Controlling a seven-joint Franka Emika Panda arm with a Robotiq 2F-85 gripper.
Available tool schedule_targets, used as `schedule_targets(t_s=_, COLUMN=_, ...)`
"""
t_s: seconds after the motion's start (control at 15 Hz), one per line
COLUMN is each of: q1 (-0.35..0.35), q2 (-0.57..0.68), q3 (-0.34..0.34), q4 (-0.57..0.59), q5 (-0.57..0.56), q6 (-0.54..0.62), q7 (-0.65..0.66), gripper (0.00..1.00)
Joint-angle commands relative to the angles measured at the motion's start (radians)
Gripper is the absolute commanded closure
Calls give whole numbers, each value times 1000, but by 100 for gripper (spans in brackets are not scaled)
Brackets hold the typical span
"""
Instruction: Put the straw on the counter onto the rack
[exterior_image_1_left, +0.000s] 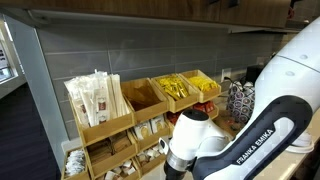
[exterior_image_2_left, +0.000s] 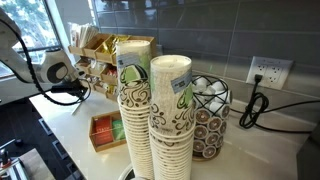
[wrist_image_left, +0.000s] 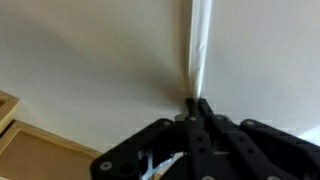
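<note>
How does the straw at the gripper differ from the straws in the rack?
The straw lies along the counter; the rack straws stand upright in a top bin. The straw is single, pinched at its end by the gripper; the rack straws are a packed bundle. Both are long, thin and pale.

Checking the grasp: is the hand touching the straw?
Touching. The wrist view shows the hand pinched shut on the near end of the straw, with no gap visible.

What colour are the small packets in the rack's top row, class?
Yellow: the packets in the rack show best in an exterior view.
</note>
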Motion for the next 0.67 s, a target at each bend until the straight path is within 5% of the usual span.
schedule_targets(t_s=0.0, q1=-16, q2=-2, q3=20, q4=-4, q5=27, q6=9, q7=-28, gripper=99)
schedule_targets(t_s=0.6, q1=11, q2=-281, q3=48, q4=-69, q5=98, q6=4, q7=-76, gripper=99)
